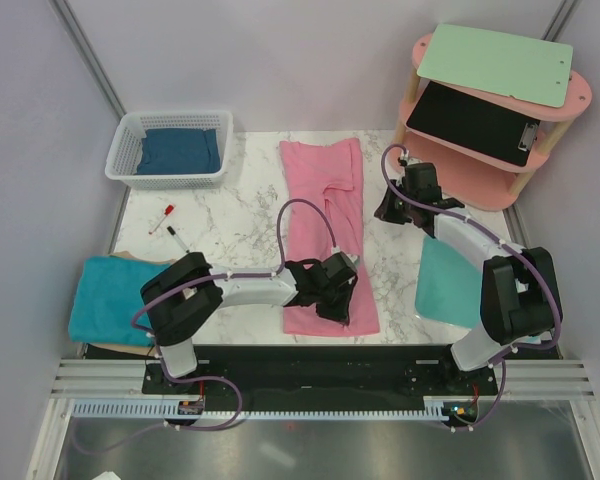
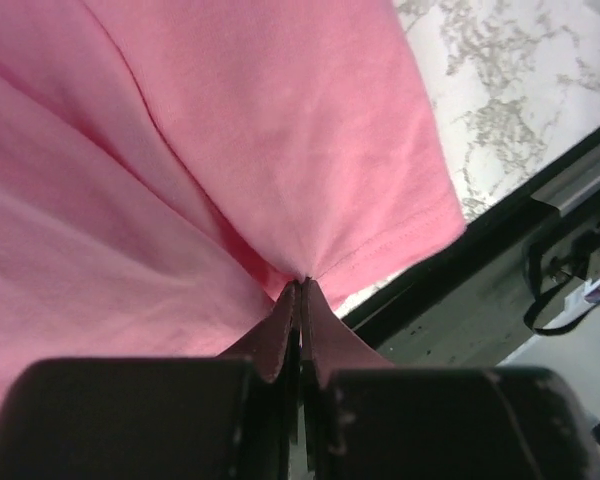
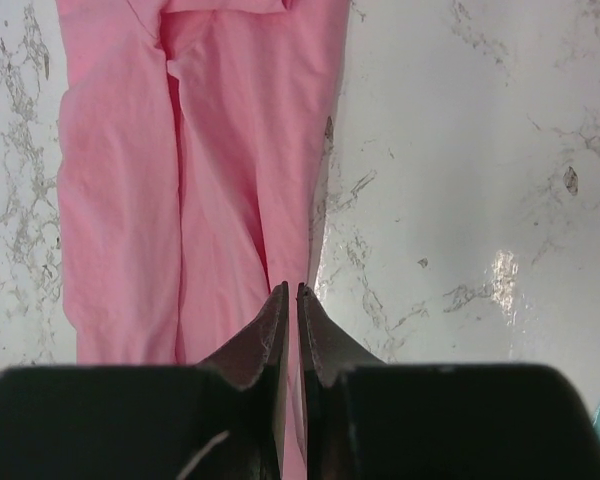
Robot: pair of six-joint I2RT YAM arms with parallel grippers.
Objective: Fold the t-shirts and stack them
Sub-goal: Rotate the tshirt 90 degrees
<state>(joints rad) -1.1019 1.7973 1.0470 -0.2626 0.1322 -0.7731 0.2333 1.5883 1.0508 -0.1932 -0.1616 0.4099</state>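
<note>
Furthest left in the top view, a folded teal t-shirt (image 1: 110, 298) lies at the edge of the marble surface (image 1: 242, 222). Above it, a dark blue t-shirt (image 1: 183, 150) sits in a white basket (image 1: 122, 160). At centre, the pink t-shirt (image 1: 325, 195) lies as a long narrow strip, already folded lengthwise. It runs from the upper middle down to the lower centre.

The left gripper (image 2: 302, 284) is over the strip's lower end, clamped tight on a small pinch of the pink hem near the corner. Just right of the strip's upper half, the right gripper (image 3: 291, 290) hovers with its fingers together. It is over bare marble, and no cloth shows between the fingers.

The risks lie mostly in that small bite. It could slip out once the cloth takes weight. It may also hold only the top layer, in which case lifting would pull the lengthwise fold open. With only one corner held, the near end would likely fold over skewed and leave an uneven bundle for stacking.
</note>
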